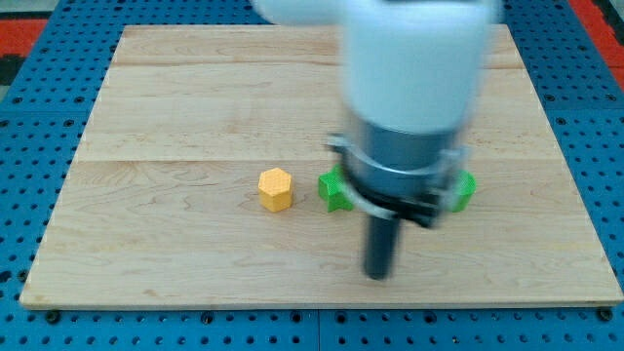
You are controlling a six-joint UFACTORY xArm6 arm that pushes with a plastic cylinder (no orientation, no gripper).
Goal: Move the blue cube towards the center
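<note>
No blue cube shows in the camera view; it may be hidden behind my arm. My tip rests on the wooden board below the board's middle, toward the view's bottom. A yellow hexagonal block lies up and to the left of the tip. A green block sits just right of the yellow one, partly hidden by my arm. Another green block peeks out on the arm's right side.
The white and grey arm body covers the board's middle and upper right. A blue pegboard surface surrounds the board on all sides.
</note>
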